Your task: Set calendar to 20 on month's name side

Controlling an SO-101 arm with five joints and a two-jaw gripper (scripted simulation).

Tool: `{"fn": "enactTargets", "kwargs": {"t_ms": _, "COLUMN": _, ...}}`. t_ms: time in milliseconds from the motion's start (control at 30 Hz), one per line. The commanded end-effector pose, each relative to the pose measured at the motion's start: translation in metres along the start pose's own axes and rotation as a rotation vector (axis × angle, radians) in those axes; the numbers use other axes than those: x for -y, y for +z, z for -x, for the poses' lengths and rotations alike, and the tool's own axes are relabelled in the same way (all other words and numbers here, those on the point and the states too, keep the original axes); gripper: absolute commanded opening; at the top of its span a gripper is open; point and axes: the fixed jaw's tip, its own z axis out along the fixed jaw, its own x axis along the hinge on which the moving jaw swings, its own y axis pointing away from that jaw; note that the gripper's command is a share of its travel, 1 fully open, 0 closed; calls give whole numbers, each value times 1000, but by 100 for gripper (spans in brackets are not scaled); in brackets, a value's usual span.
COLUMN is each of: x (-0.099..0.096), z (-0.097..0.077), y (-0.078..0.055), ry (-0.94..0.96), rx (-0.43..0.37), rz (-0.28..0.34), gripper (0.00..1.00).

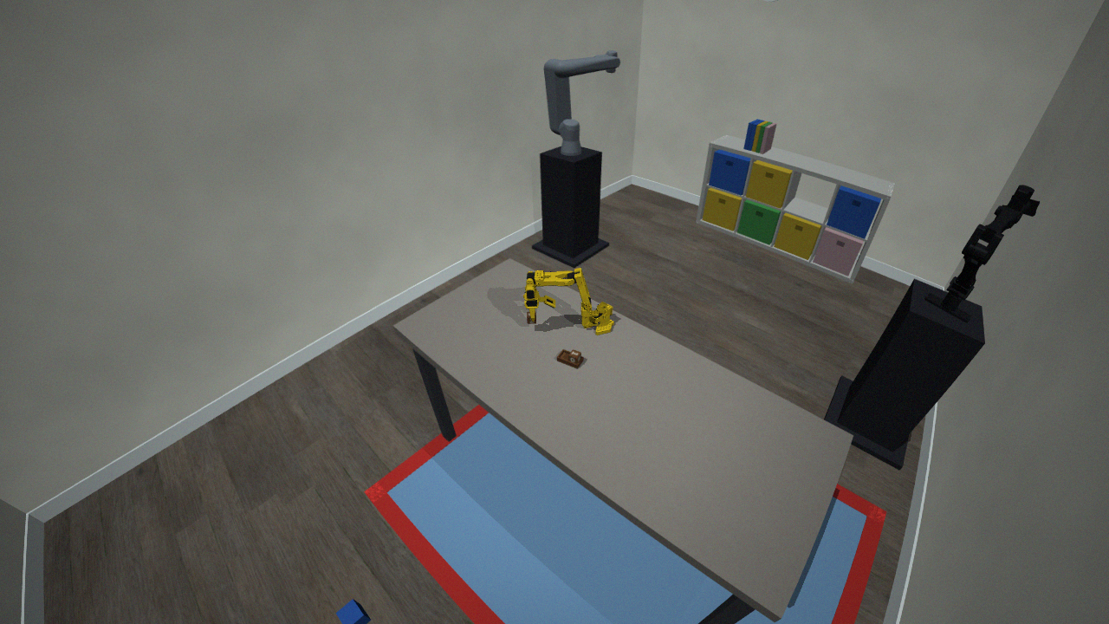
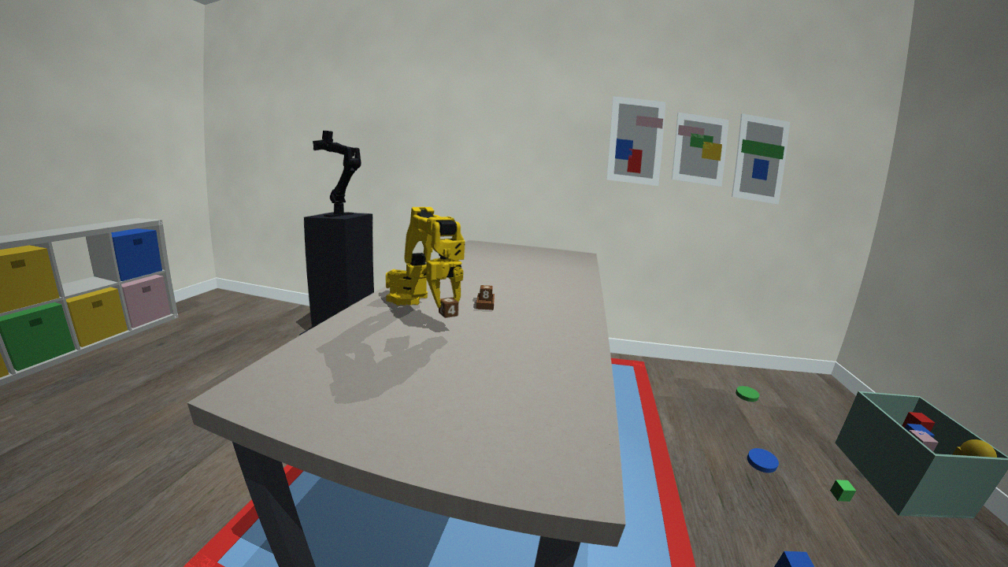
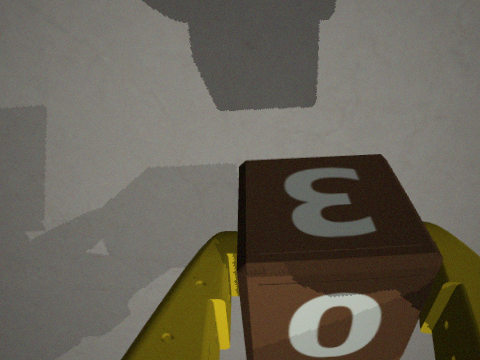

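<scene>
My gripper (image 1: 532,312) (image 2: 450,298) (image 3: 331,260) is shut on a brown cube (image 1: 531,319) (image 2: 450,309) (image 3: 340,275). In the wrist view the cube shows an upside-down 3 on its upper face and a 0 on the face below; the exterior view shows a 4 on another side. The cube is low over the table; whether it touches cannot be told. The brown tray (image 1: 563,357) (image 2: 484,305) lies on the table, apart from the gripper. A second cube (image 1: 574,356) (image 2: 485,294) is in it, with an 8 toward the exterior camera. The month's name cannot be read.
The grey table (image 1: 658,434) (image 2: 493,423) carries the arm's yellow base (image 1: 600,318) (image 2: 405,287), behind the tray as the top camera sees it. Two other arms stand on black pedestals (image 1: 570,201) (image 1: 907,372) away from the table.
</scene>
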Motion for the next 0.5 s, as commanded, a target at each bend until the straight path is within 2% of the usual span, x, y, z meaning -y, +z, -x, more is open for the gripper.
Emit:
{"fn": "enactTargets", "kwargs": {"t_ms": 0, "x": 2, "z": -7, "y": -15, "ry": -16, "rx": -76, "rz": 0, "gripper": 0}}
{"fn": "enactTargets", "kwargs": {"t_ms": 467, "x": -7, "z": -7, "y": -11, "ry": 21, "rx": -76, "rz": 1, "gripper": 0}}
